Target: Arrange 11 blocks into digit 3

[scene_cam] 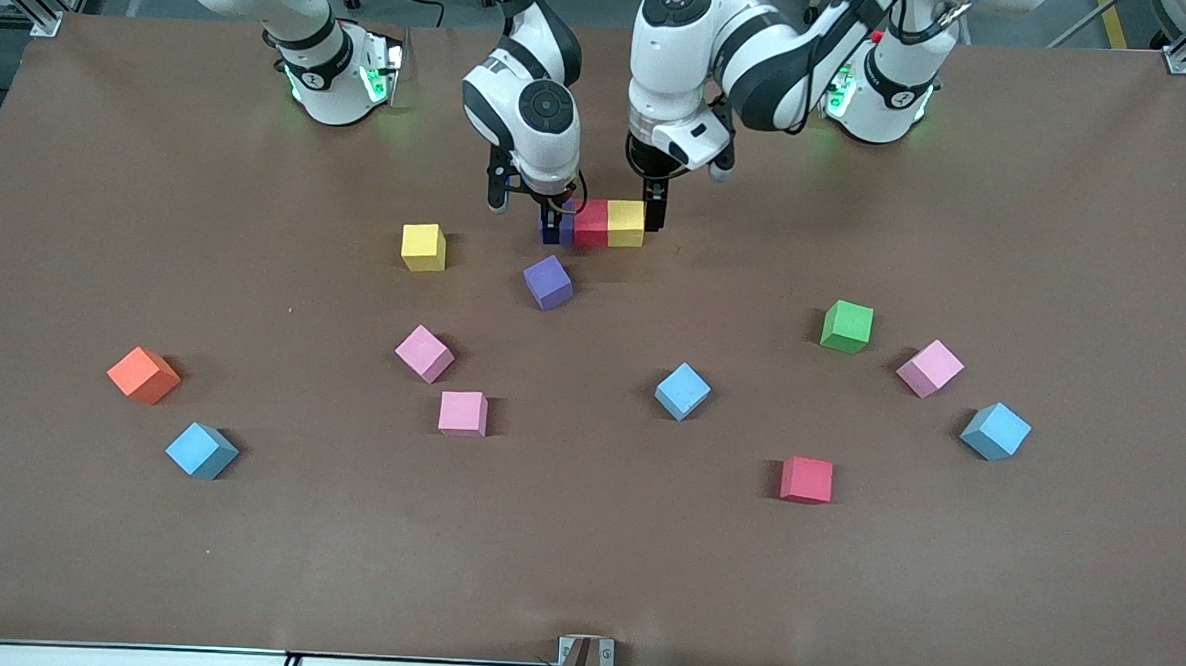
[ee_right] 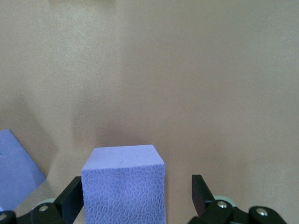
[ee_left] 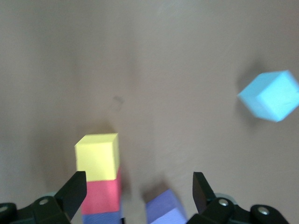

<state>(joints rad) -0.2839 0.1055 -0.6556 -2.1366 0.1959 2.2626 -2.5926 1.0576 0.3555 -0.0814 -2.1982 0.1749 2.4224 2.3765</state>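
Purple, red and yellow blocks (scene_cam: 595, 223) form one touching row running between my arms. My right end effector (scene_cam: 528, 207), released, straddles its purple end; my left end effector (scene_cam: 656, 216), also released, is moving high above the table. A loose purple block (scene_cam: 548, 282) lies just nearer the camera, closest to my right arm.

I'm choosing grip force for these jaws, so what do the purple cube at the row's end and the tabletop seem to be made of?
The purple cube looks like soft matte foam: the right wrist view shows a fine cell-like texture on its top face and no shine. The tabletop appears to be a dull brown covering, perhaps paper or felt; no gloss or grain shows, so which one stays open.
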